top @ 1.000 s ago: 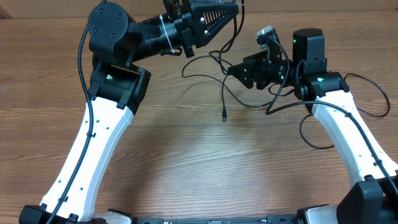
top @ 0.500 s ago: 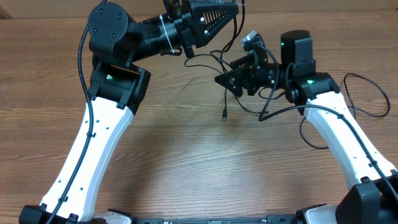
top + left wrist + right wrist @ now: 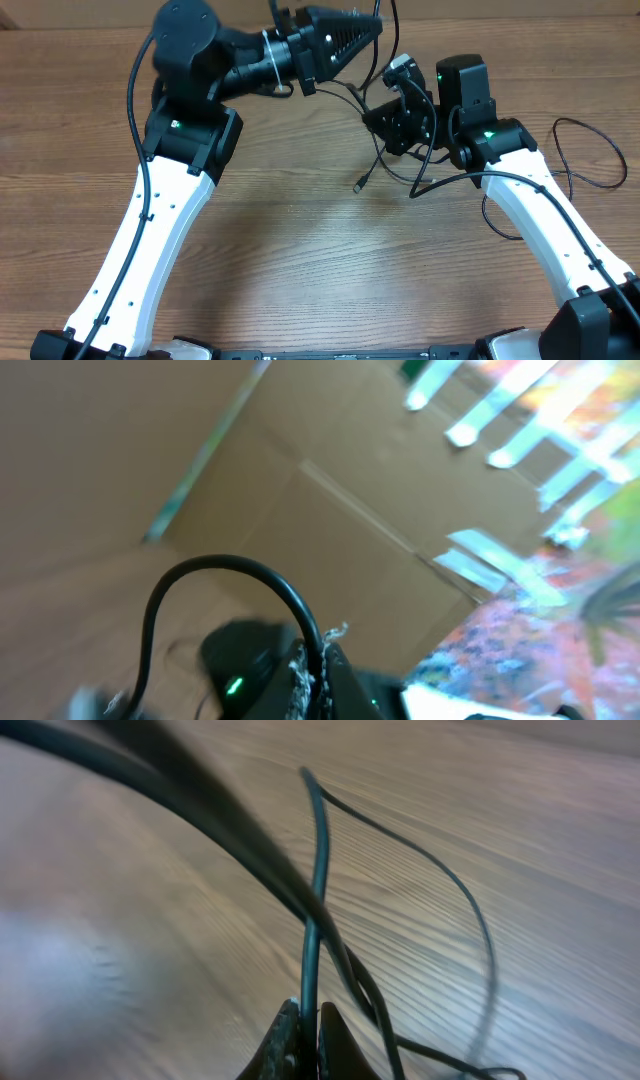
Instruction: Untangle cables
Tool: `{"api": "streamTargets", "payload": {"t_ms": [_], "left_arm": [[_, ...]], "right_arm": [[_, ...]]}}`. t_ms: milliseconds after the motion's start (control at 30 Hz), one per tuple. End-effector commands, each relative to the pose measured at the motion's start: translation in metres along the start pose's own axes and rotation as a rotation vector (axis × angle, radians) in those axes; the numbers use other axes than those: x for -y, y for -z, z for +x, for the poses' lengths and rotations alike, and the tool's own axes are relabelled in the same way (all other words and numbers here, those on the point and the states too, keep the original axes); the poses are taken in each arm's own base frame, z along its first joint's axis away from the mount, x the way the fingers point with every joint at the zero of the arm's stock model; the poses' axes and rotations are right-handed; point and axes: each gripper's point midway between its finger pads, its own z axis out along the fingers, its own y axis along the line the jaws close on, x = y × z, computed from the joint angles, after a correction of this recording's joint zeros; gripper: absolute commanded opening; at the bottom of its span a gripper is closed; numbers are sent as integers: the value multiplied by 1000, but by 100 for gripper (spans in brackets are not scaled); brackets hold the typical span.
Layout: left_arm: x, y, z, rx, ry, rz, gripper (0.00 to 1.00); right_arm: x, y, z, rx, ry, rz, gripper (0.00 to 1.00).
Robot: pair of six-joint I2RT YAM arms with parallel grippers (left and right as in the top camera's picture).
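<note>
**2 robot arms over a wooden table (image 3: 300, 250), the right gripper (image 3: 308, 1025) pinching 1 of the cables (image 3: 312, 900)**

From overhead, 2 white-and-black robot arms (image 3: 150, 240) reach from the near edge toward the far middle of the table. The right gripper sits right of centre with its fingers pressed together on 1 thin black cord. Its wrist camera shows that cord rising straight from between the fingertips and crossing a second cord, while a third curves off to the right above the wood grain. Below the gripper, the cables trail toward the near left and end in a small plug (image 3: 358, 186) near the middle of the table.

The left gripper (image 3: 378, 28) points right along the far edge, just left of and beyond the right gripper, its fingers closed to a point. Whether it clamps a cord cannot be told. The left wrist view is blurred, showing cardboard (image 3: 300, 510) and a thick black arm cable (image 3: 225, 565).
</note>
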Motion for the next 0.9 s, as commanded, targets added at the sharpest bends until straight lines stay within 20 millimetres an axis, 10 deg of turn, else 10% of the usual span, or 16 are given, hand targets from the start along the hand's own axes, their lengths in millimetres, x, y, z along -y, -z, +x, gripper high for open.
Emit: {"api": "streamTargets", "payload": {"t_ms": [0, 300, 867], "left_arm": [[-31, 9, -1, 14, -126, -158, 4], [-130, 80, 8, -16, -68, -609, 4], [-178, 153, 6, 3, 0, -882, 4]], "right_arm": [[44, 8, 11, -33, -96, 228, 4], [152, 77, 58, -90, -423, 710, 4], [257, 201, 113, 84, -879, 1049, 4]]}}
